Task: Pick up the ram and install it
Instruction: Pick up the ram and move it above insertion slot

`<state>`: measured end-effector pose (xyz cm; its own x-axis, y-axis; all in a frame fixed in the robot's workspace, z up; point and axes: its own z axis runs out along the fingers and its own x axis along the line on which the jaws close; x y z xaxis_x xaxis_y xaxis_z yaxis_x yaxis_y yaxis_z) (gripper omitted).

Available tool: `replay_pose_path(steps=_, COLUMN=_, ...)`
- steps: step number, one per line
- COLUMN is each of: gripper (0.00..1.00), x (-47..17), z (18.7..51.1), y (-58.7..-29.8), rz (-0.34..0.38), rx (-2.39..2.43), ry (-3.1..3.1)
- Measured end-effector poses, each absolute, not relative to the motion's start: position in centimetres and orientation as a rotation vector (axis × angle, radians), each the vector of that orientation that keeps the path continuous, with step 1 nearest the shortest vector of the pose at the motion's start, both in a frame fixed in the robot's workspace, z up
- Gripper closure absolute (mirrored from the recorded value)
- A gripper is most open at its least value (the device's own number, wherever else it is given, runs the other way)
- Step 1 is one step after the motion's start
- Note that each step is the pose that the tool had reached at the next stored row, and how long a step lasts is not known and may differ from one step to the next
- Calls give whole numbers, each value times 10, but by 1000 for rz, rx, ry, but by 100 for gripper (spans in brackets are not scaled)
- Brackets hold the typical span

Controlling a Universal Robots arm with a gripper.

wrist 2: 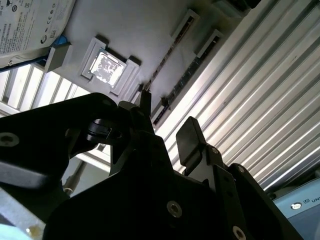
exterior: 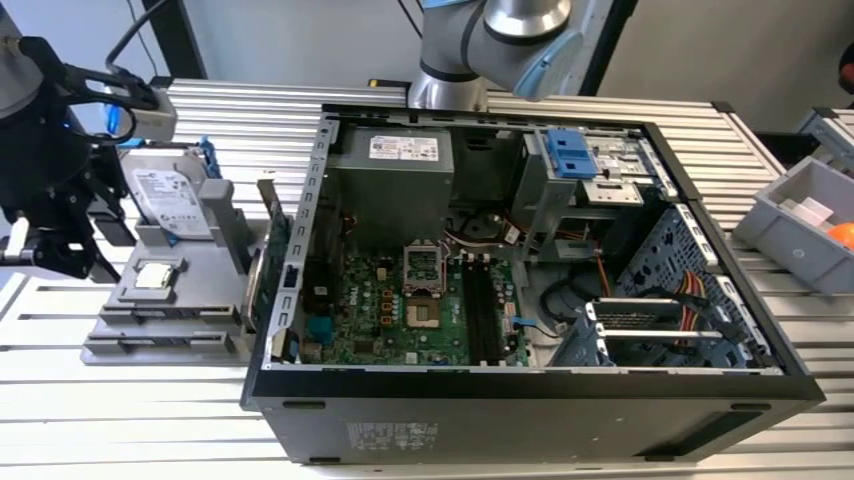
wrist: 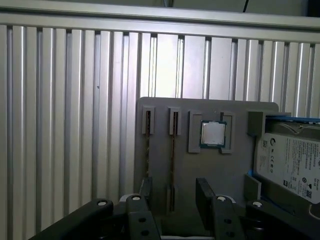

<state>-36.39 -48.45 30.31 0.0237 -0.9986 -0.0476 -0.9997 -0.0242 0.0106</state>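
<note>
Fingers (wrist: pixel 205 192) of the black angular gripper (wrist: pixel 174 189) stand apart well above the ram (wrist: pixel 172 155); we see a thin dark strip, seemingly on edge, lying lengthwise in a slot of the grey plastic tray (wrist: pixel 235 170).

The exterior view looks down at a slant from moderate distance onto the slatted table (exterior: pixel 120 400). The open computer case (exterior: pixel 534 410) is central and the grey holder tray (exterior: pixel 160 345) is at the exterior view's left. The first wrist view faces straight down on the tray (wrist: pixel 235 107), past the gripper (wrist: pixel 175 192). The second wrist view sees the tray (wrist 2: pixel 140 30) closer and obliquely. All three views share the processor chip (exterior: pixel 158 277) (wrist: pixel 213 134) (wrist 2: pixel 106 67).
</note>
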Motion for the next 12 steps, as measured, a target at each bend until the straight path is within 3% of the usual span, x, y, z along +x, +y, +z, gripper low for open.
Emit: replay_pose_path(steps=12, gripper=0, x=-364, z=300, y=-484, rz=65, rx=-2229, ry=2176)
